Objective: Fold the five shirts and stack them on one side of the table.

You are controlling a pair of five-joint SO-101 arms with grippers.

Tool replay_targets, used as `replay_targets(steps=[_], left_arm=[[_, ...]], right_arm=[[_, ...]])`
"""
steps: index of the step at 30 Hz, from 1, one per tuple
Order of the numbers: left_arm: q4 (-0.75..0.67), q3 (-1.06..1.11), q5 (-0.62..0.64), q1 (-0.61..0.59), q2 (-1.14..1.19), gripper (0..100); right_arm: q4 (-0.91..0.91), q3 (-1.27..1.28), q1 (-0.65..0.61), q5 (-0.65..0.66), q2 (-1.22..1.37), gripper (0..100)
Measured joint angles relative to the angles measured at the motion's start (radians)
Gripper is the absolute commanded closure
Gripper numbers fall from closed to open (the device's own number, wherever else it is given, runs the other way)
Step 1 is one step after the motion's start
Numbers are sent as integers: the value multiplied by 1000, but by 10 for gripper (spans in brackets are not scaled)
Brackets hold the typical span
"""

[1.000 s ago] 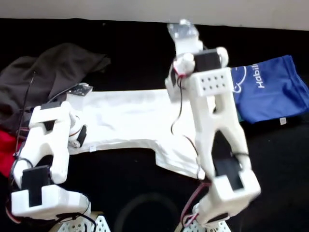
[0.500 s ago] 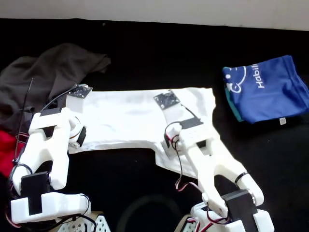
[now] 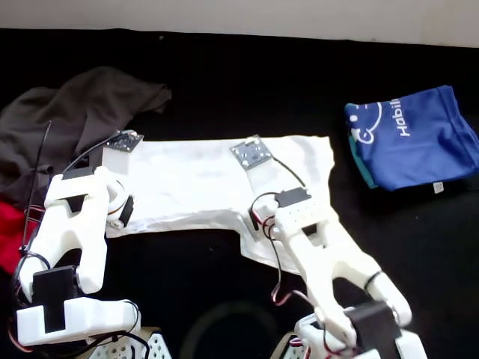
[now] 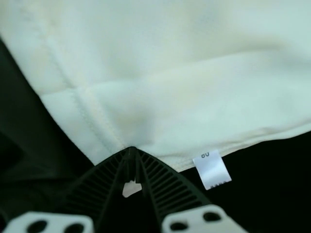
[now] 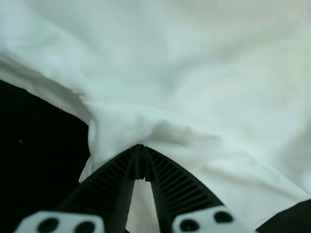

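Observation:
A white shirt (image 3: 202,183) lies spread flat across the middle of the black table (image 3: 224,82). My left gripper (image 4: 131,153) is shut on the shirt's left end, pinching the hem close to a small white label (image 4: 211,170). In the high view that gripper (image 3: 120,215) sits at the shirt's near left corner. My right gripper (image 5: 139,148) is shut on a raised fold of the white shirt (image 5: 194,73), beside its near edge; the high view puts it (image 3: 258,222) where the near edge steps down.
A folded blue shirt (image 3: 412,138) lies at the right side. A crumpled dark grey shirt (image 3: 82,112) is heaped at the far left, with a red shirt (image 3: 7,232) at the left edge below it. Bare table stretches along the far side.
The right arm has swung back from the far side and come down onto the shirt's near edge, then shifted slightly left. The left arm has kept still.

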Motion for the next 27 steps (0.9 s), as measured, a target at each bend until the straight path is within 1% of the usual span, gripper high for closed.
replay_targets(steps=[5,8,12,16,19,21,24,27], left_arm=[[0,0,0,0,0,991],[0,0,0,0,0,991],[0,0,0,0,0,991],[0,0,0,0,0,991],[0,0,0,0,0,991],[0,0,0,0,0,991],[0,0,0,0,0,991],[0,0,0,0,0,991]], right_arm=[[127,0,-25,0,-172,991],[155,18,-58,0,-226,991],[101,115,-95,0,-232,991],[-18,249,-98,0,-232,991],[-64,319,-48,20,-232,991],[-74,341,0,71,-235,991],[-64,344,68,104,-250,991],[-20,315,101,114,-252,991]])
